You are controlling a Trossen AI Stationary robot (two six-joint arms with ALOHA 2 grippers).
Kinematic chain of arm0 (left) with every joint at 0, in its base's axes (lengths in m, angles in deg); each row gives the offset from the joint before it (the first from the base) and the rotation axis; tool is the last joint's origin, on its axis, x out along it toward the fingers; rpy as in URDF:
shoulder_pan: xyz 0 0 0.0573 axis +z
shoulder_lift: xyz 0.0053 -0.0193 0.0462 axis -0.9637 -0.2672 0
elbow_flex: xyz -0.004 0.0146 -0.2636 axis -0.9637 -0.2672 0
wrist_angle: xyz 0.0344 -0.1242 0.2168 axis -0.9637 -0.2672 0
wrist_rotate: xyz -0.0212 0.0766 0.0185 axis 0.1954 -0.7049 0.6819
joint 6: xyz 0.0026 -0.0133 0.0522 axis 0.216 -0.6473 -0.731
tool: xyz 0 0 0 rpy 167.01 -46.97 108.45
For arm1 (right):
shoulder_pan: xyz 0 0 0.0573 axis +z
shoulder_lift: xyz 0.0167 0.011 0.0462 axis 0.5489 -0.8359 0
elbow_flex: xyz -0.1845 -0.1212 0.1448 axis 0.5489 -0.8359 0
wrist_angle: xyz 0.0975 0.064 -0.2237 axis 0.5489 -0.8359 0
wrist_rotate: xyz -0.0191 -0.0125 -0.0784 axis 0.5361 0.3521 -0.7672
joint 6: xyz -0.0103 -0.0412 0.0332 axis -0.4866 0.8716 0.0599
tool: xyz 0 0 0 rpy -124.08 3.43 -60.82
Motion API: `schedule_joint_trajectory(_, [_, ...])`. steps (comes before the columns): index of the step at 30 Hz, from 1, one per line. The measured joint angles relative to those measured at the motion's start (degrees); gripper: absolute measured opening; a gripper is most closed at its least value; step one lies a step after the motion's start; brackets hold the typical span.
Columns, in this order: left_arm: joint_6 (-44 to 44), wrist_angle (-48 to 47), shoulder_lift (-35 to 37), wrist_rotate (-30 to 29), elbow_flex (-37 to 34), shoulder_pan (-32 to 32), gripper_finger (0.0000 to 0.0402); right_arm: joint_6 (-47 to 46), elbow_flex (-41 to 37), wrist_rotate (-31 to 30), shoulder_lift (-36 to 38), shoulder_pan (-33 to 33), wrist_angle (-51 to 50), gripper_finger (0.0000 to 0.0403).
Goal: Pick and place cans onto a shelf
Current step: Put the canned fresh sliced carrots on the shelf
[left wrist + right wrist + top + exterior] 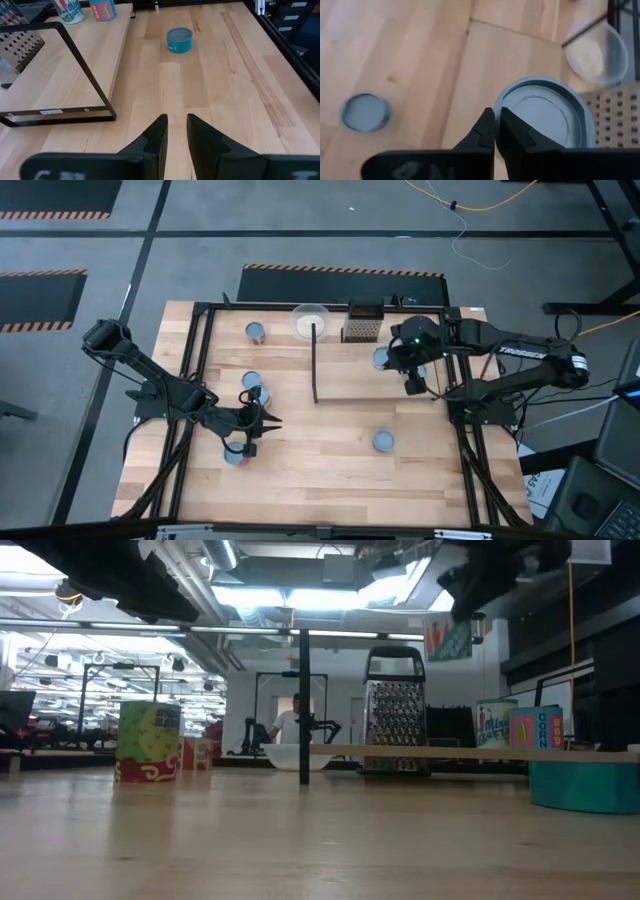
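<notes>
From above, the right gripper (413, 367) hangs over the shelf (365, 370), beside a can (382, 359) at the far end; the left gripper (262, 421) sits near cans (252, 385) on the table's left, and a lone can (383, 442) lies apart. Low down, a grater (396, 727) stands behind the shelf edge (470, 752). The left wrist shows its fingers (156, 139) slightly parted, empty. The right wrist shows its fingers (485, 131) closed on a can's rim, holding it.
</notes>
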Motion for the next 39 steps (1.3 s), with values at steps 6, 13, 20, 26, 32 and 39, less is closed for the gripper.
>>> schedule_joint_trajectory(6, [0.0,0.0,0.0,0.0,0.0,0.0,0.0066,1.9,-4.4,0.3,0.0,-7.1,2.1,0.0017])
schedule_joint_trajectory(13, [0.0,0.0,0.0,0.0,0.0,0.0,0.0066,3.1,-9.1,0.3,-0.2,-13.6,6.3,0.0017])
schedule_joint_trajectory(20, [0.0,0.0,0.0,0.0,0.0,0.0,0.0066,3.2,-13.5,2.6,-0.2,-17.3,11.3,0.0018])
schedule_joint_trajectory(26, [0.0,0.0,0.0,0.0,0.0,0.0,0.0066,3.4,-17.6,4.7,-0.2,-18.8,17.8,0.0018])
schedule_joint_trajectory(32, [0.0,0.0,0.0,0.0,0.0,0.0,0.0066,4.6,-20.8,7.3,-0.2,-20.3,21.2,0.0019])
schedule_joint_trajectory(39, [0.0,0.0,0.0,0.0,0.0,0.0,0.0066,4.6,-21.5,7.8,-0.6,-21.6,22.0,0.002])
